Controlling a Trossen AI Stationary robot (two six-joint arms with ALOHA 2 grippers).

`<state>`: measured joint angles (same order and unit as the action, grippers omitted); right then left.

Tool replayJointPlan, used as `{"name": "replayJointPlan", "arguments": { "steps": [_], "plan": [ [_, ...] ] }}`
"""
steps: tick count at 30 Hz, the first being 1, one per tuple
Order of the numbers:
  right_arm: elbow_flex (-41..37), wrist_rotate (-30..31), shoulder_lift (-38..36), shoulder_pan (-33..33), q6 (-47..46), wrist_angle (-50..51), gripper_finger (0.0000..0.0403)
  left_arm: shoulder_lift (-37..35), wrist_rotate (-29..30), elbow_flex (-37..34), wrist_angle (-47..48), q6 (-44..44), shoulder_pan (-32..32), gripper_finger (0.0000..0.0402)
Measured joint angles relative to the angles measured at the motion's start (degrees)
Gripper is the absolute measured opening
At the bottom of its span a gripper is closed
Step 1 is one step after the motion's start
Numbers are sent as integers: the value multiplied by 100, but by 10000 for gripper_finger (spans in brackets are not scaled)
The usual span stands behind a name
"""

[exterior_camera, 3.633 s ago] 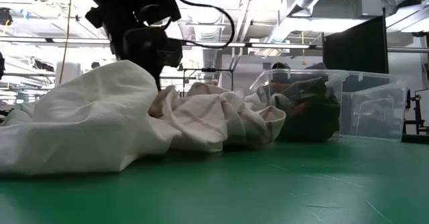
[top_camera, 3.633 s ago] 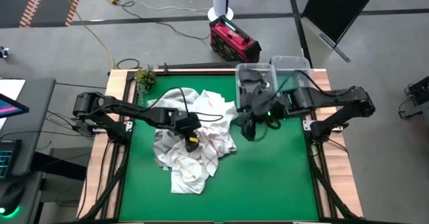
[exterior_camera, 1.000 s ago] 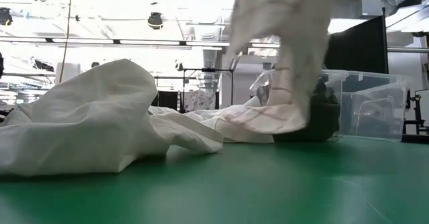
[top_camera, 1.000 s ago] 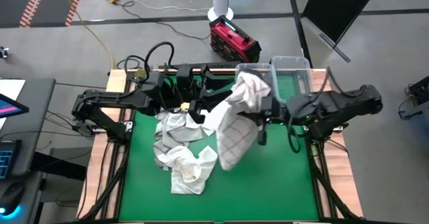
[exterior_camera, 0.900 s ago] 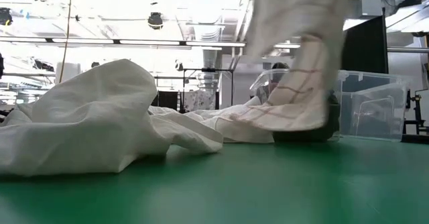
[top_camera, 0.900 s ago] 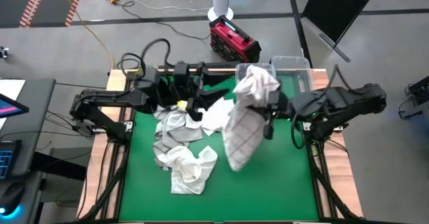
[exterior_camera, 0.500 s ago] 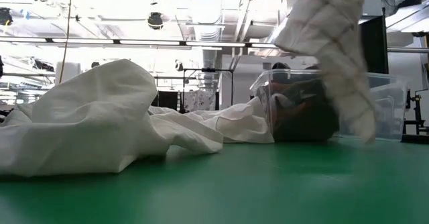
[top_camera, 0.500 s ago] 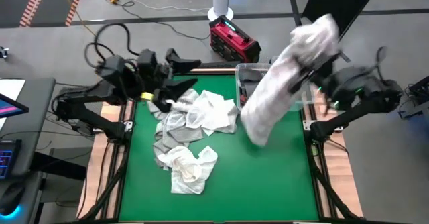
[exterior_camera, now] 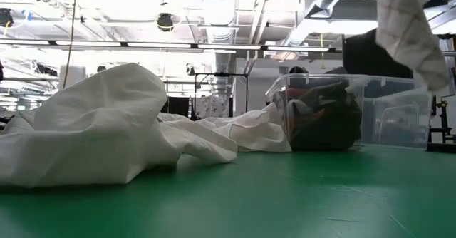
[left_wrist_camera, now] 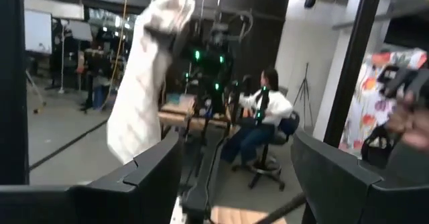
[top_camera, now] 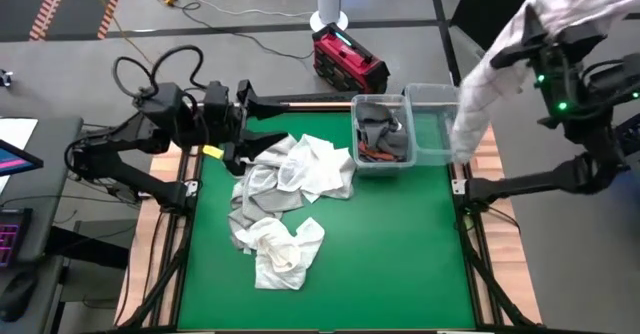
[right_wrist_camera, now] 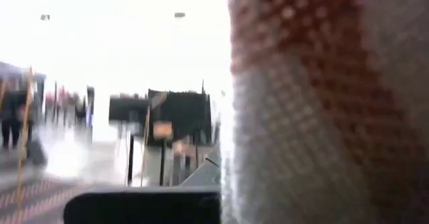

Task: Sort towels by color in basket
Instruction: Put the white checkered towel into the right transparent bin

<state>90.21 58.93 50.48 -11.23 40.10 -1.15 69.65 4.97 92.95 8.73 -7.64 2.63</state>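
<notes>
My right gripper (top_camera: 542, 32) is raised high beyond the table's far right corner, shut on a white towel with thin red check lines (top_camera: 490, 64). The towel also shows in the low view (exterior_camera: 407, 31) and close to the right wrist camera (right_wrist_camera: 322, 117). A clear basket (top_camera: 440, 154) stands at the far right. Its left compartment holds dark grey and rust-orange towels (top_camera: 380, 139). A heap of white and light grey towels (top_camera: 285, 189) lies on the green table. My left gripper (top_camera: 252, 126) hovers open above the far left, nothing between its fingers (left_wrist_camera: 234, 177). My right gripper holds the checked towel by its upper end (top_camera: 560, 4), which bunches over the fingers and hides the place of contact. The towel hangs slack below the gripper, clear of the table. Its lower end (top_camera: 463, 139) dangles over the basket's right compartment.
The table's near half (top_camera: 380, 264) is bare green but for a white towel on the left. A red case (top_camera: 348, 59) and cables lie on the floor behind the table. In the left wrist view a person (left_wrist_camera: 265, 117) sits on a chair beyond the table.
My right gripper has swung up and toward the table's far right corner with the checked towel. The towel has come clear of the heap and the table and now hangs by the basket's right side. My left gripper has drawn back toward the far left.
</notes>
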Motion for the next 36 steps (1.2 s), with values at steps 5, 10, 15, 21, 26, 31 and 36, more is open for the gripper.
{"name": "replayJointPlan", "arguments": {
  "steps": [5,10,15,21,26,31,36],
  "plan": [
    [-1,-1181,231,-813,91,-749,30,71,7,0,158,120,-49,265],
    [-2,-1337,511,-1270,-185,-523,33,88,22,0,148,246,-127,265],
    [-7,-1257,674,-1414,-776,1142,31,14,24,0,229,240,-151,265],
    [-11,-926,732,-1826,-2668,3917,31,-172,25,0,580,61,-151,265],
    [-11,-557,714,-2543,-3301,5310,30,-184,59,0,617,36,-151,265],
    [-11,-132,635,-3157,-3261,5330,30,-146,59,0,621,33,-151,265],
    [-7,-23,482,-3374,-3061,4446,30,-125,55,-2,689,31,-149,265]
  ]
}}
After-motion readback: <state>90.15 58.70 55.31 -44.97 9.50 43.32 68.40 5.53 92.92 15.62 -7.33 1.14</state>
